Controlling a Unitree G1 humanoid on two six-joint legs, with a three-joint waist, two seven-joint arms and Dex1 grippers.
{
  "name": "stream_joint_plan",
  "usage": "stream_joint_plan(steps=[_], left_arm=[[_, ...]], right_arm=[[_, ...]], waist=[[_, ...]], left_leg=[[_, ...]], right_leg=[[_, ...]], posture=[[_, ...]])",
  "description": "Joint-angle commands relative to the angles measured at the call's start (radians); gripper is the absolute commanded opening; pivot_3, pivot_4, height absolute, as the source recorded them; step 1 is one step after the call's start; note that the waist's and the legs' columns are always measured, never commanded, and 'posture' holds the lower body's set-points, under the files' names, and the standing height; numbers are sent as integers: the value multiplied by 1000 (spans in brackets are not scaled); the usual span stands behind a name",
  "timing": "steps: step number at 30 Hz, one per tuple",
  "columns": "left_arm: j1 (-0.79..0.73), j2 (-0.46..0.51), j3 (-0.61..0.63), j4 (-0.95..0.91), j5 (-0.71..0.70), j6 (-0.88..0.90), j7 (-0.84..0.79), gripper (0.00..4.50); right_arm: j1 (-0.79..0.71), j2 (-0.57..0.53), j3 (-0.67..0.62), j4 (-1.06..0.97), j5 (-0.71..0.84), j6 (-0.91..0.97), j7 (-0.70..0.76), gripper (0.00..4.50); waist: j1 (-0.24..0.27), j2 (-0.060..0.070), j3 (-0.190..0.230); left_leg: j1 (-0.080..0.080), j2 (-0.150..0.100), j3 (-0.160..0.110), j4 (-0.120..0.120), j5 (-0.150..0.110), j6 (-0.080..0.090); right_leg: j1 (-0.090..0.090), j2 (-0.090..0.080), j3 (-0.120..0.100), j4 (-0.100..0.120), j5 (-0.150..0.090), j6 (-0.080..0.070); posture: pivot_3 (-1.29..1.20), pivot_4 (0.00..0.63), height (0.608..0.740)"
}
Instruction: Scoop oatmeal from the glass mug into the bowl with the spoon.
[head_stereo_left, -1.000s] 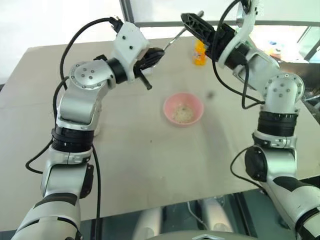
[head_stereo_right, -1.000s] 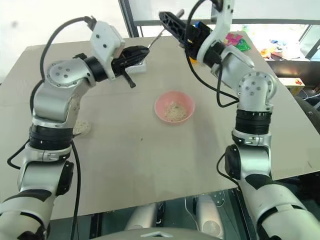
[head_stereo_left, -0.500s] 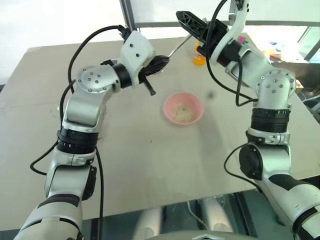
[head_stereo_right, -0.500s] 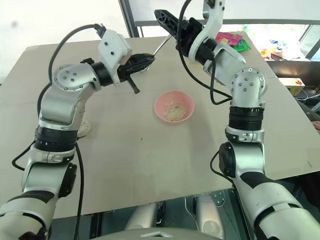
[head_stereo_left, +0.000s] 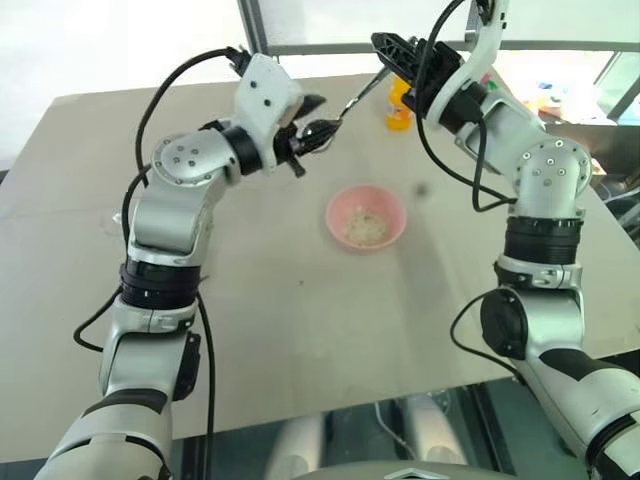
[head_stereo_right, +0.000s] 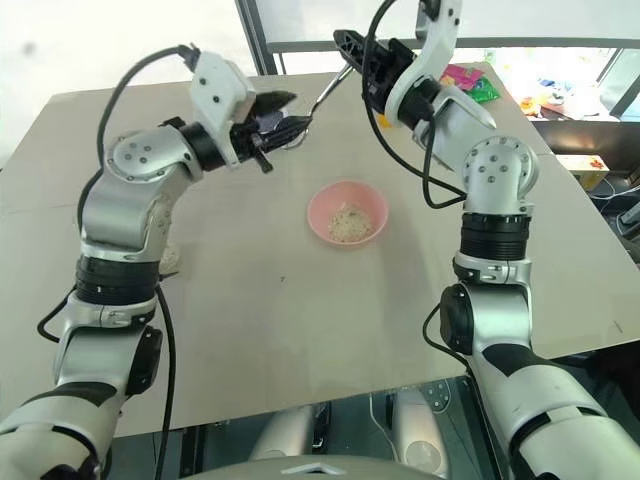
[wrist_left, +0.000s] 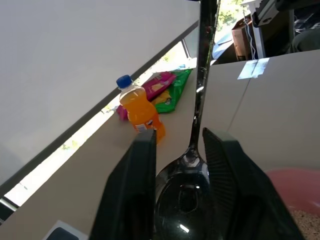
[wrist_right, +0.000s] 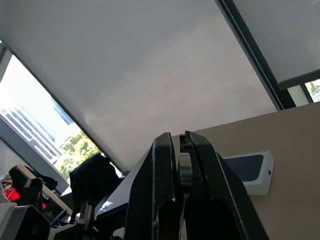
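Note:
The silver spoon hangs in the air above the table's far side, between my two grippers. My right gripper is shut on its handle end, whose metal shows between the closed fingers. My left gripper is open, and the spoon's oval end sits between its spread fingers. The pink bowl stands on the table below them with a small heap of oatmeal inside. The glass mug is largely hidden behind my left arm.
An orange drink bottle stands at the table's far edge, just behind the spoon, with bright snack packets beside it. A window frame runs along behind the table. Bare tabletop lies in front of the bowl.
My right gripper has closed onto the spoon's handle. My left gripper, which was shut on the spoon, has opened. Both hands stayed about where they were.

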Motion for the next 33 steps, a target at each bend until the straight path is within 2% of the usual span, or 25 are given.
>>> stream_joint_plan(steps=[1, 6, 10, 15, 20, 24, 27, 33], left_arm=[[10, 16, 95, -32, -25, -48, 30, 3325], [63, 7, 249, -86, -61, -78, 137, 3325], [174, 46, 478, -172, -107, -29, 246, 3325], [369, 103, 741, -221, -205, 24, 267, 3325], [552, 157, 887, -176, -285, 23, 183, 3325], [694, 216, 949, -44, -300, -23, 60, 3325], [741, 257, 971, 73, -301, -54, 19, 3325], [830, 327, 898, 289, -238, -188, -95, 3325]], right_arm=[[-40, -33, -70, 29, -1, -47, -23, 0], [-35, -89, -129, 100, -26, -79, -58, 0], [4, -156, -166, 135, -58, -88, -65, 0], [31, -206, -199, 175, -79, -100, -69, 0], [40, -215, -209, 195, -96, -107, -67, 0], [56, -214, -205, 183, -103, -101, -64, 0], [71, -217, -211, 159, -96, -88, -73, 0], [117, -222, -229, 97, -82, -66, -98, 0]], waist=[[1, 0, 0], [3, 0, 0], [-6, 0, 0], [-18, 0, 0], [-20, 0, 0], [-18, 0, 0], [-16, 0, 0], [-16, 1, 1]], left_leg=[[0, 0, 0, 0, 0, 0], [0, 0, 0, 0, 0, 0], [0, 1, 1, -1, 0, 0], [-1, 2, 4, -1, 0, 0], [-1, 2, 4, -1, 0, 0], [-1, 2, 4, -1, -2, 4], [0, 2, 4, -1, -2, 4], [0, 3, 4, -2, -3, 4]], right_leg=[[0, 0, 0, 0, 0, 0], [0, 0, 0, -1, 0, 0], [-1, -1, 2, -1, 0, 0], [-3, -1, 3, 0, 0, 0], [-3, 0, 3, 1, 0, 0], [-3, 0, 3, 1, 0, 0], [-3, 0, 3, 1, 0, 0], [-3, -1, 3, 0, 0, 0]], posture=[[0, 150, 740], [0, 150, 740], [0, 150, 740], [0, 150, 740], [0, 150, 740], [0, 150, 740], [0, 150, 740], [0, 150, 740]])
